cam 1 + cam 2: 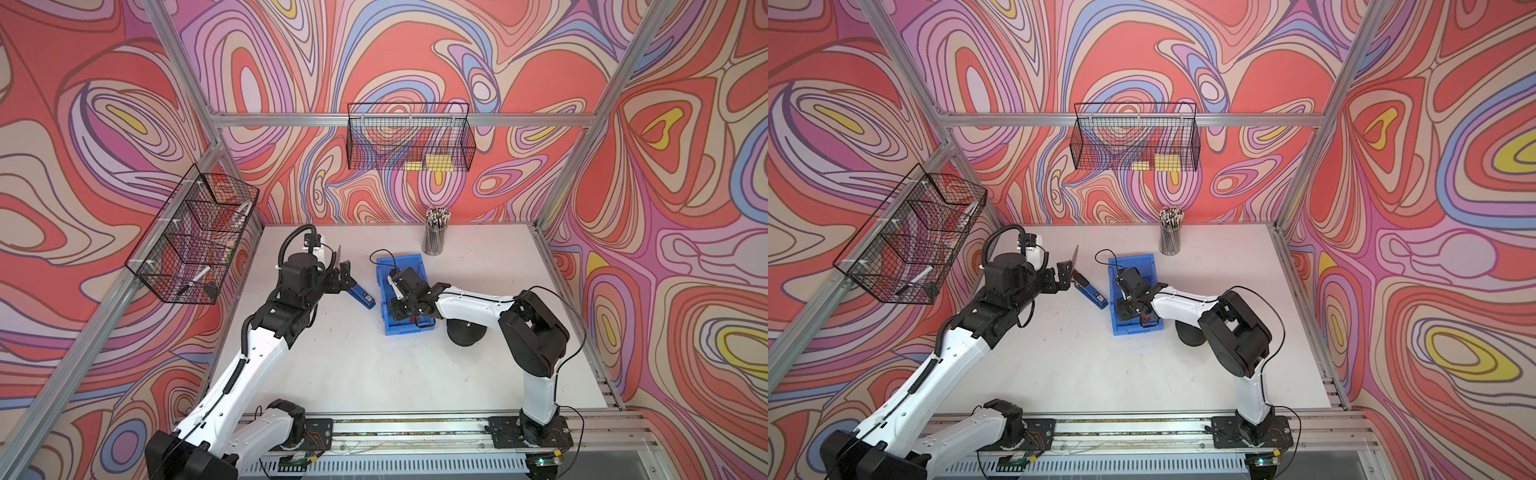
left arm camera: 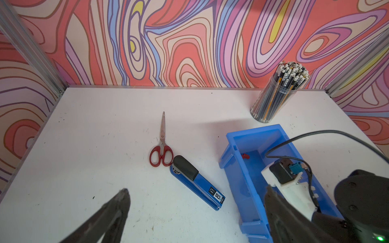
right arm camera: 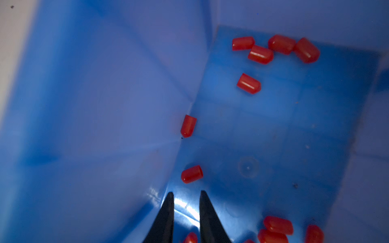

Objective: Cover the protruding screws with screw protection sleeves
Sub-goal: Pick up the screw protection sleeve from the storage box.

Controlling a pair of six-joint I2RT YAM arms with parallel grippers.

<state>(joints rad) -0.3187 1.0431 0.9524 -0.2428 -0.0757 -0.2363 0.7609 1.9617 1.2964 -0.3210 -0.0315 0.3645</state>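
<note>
Reaching down into the blue bin (image 3: 105,105), the right pincer (image 3: 187,192) has its tips a little apart, and nothing is clamped between them. The red screw protection sleeves (image 3: 192,174) lie scattered on the bin floor, one just beyond the tips. The left pincer (image 2: 196,189) hangs wide apart above the desk (image 2: 94,136), over the stapler (image 2: 197,183). The black base (image 1: 465,334) sits just beside the bin, and the protruding screws on it are too small to tell.

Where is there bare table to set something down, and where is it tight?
Bare: the near table in front of the stapler and blue bin; also the back left corner behind the scissors. Crowded: stapler, bin and black base mid-table.
</note>
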